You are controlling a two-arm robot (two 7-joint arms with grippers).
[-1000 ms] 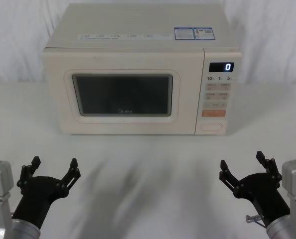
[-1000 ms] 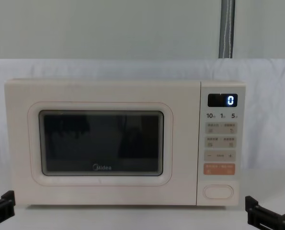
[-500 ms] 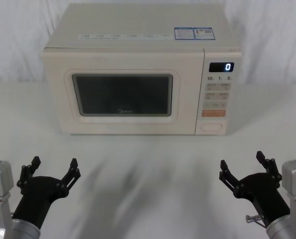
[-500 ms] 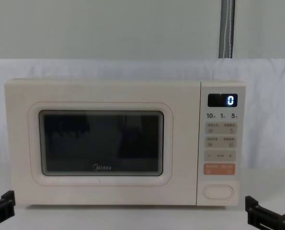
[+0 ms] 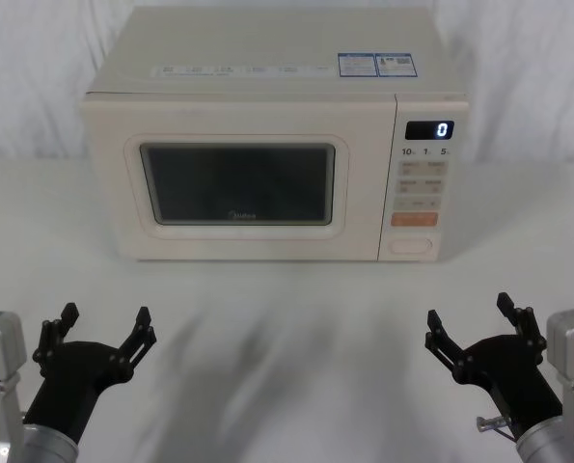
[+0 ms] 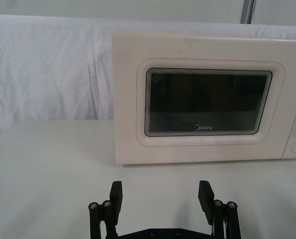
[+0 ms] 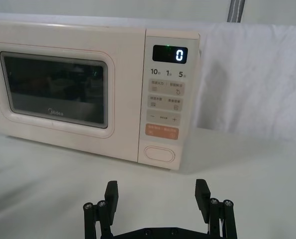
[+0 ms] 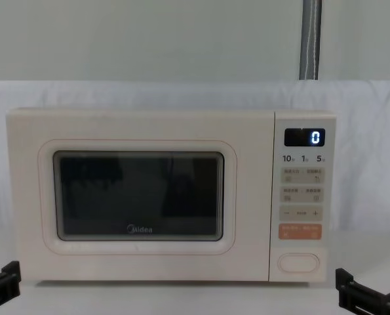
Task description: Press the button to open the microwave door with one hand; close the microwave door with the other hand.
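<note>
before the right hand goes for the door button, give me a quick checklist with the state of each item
1. Microwave door shut, ready to be popped: ok.
2. Button in plain sight at the bottom of the control strip, nothing covering it: ok.
3. Right hand open, holding nothing, well short of the microwave: ok.
4. Left hand open, holding nothing, in front of the door side: ok.
5. Table between the hands and the microwave front free of obstacles: ok.
6. Whether the button will release the latch: cannot tell.
</note>
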